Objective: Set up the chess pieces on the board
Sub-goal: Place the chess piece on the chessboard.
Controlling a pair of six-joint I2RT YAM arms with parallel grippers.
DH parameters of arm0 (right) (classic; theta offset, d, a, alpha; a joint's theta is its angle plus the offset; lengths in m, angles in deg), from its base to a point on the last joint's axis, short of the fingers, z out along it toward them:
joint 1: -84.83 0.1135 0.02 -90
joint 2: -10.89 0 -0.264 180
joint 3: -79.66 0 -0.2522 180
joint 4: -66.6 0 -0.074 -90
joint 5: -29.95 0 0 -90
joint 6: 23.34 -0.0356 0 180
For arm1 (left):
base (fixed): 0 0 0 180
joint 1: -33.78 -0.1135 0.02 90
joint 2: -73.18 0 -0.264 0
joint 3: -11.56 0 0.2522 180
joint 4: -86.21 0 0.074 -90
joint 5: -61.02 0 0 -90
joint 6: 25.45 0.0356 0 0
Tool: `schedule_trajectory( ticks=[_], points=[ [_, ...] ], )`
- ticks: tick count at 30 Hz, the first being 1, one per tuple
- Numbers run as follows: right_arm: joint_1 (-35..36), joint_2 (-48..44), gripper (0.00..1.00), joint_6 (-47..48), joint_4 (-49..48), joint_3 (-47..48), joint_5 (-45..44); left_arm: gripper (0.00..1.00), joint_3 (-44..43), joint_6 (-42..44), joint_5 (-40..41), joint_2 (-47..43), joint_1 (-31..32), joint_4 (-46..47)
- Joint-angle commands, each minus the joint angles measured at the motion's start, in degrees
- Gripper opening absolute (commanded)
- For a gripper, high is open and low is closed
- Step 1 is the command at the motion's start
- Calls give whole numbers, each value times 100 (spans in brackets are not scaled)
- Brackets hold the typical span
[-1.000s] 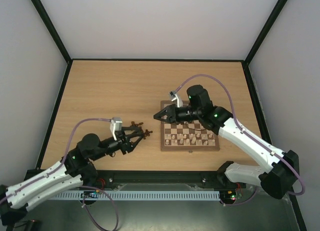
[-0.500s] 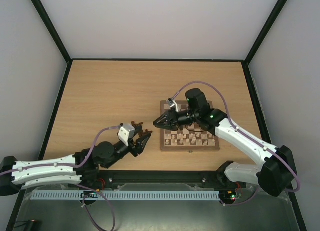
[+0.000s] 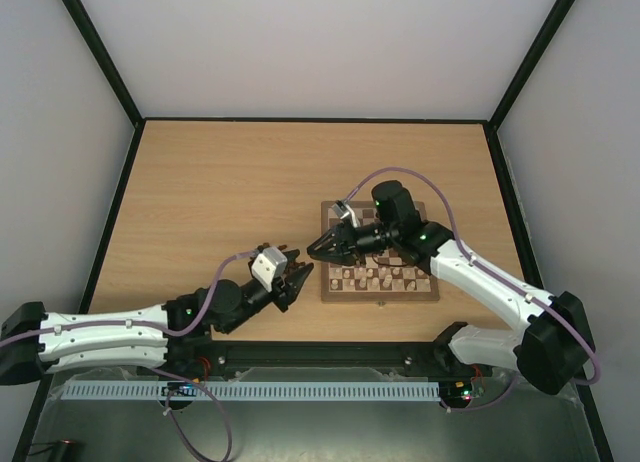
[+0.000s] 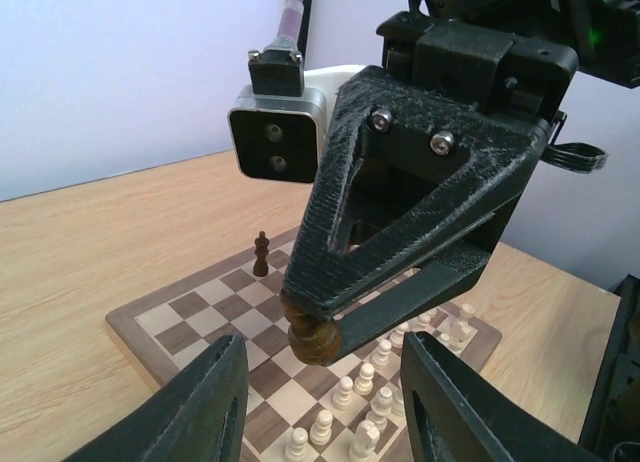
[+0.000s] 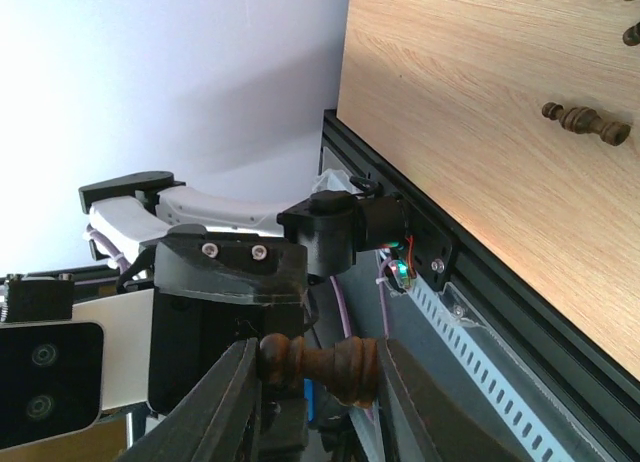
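The board [image 3: 327, 283] lies right of the table's middle, with a row of pale pieces [image 3: 380, 277] along its near side. My right gripper [image 3: 312, 249] hangs over the board's left edge, shut on a dark brown pawn [image 5: 330, 365] gripped end to end. In the left wrist view that pawn [image 4: 312, 338] hovers above the squares [image 4: 190, 312], just ahead of my left gripper [image 4: 325, 407], whose fingers [image 4: 200, 412] stand apart with nothing between them. A single dark piece [image 4: 261, 254] stands near the middle of the board's far edge. My left gripper [image 3: 298, 278] sits tip to tip with the right one.
Loose dark pieces [image 5: 585, 122] lie on the wooden table [image 3: 250, 182] left of the board. A black rail [image 3: 330, 354] runs along the near edge. Dark posts and pale walls enclose the table on three sides.
My left arm has stretched out to the right, bringing its gripper up to the board's left edge. The right gripper has come down and toward the table's near edge with the pawn to meet it.
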Motion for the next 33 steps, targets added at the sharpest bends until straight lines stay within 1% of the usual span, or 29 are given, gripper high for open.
schedule_trajectory(
  ticks=[1,3,5,8,11,16,20,25,28,33],
  points=[
    [-23,-153,29,-169,-204,-83,249,44,-153,76,-107,82,50,465],
    [-23,-168,29,-157,-202,-95,265,44,-155,96,-75,132,54,509],
    [-23,-172,29,-126,-160,-105,265,40,-185,131,-72,205,54,537],
    [-23,-193,29,-112,-169,-150,280,37,-266,183,-81,349,49,594],
    [-23,-227,29,-108,-163,-182,297,32,-387,248,-66,569,46,610],
    [-23,-302,29,-47,-95,-200,305,31,-461,288,-53,718,0,703],
    [-22,-341,29,-30,-78,-235,322,24,-500,278,-132,748,-80,724],
    [-23,-376,29,-57,-110,-261,365,24,-519,265,-176,847,-147,784],
    [-23,-403,29,-114,-148,-271,398,30,-528,270,-147,941,-160,883],
    [-23,-472,29,-136,-115,-250,396,34,-509,256,-110,1027,-161,961]
  ],
)
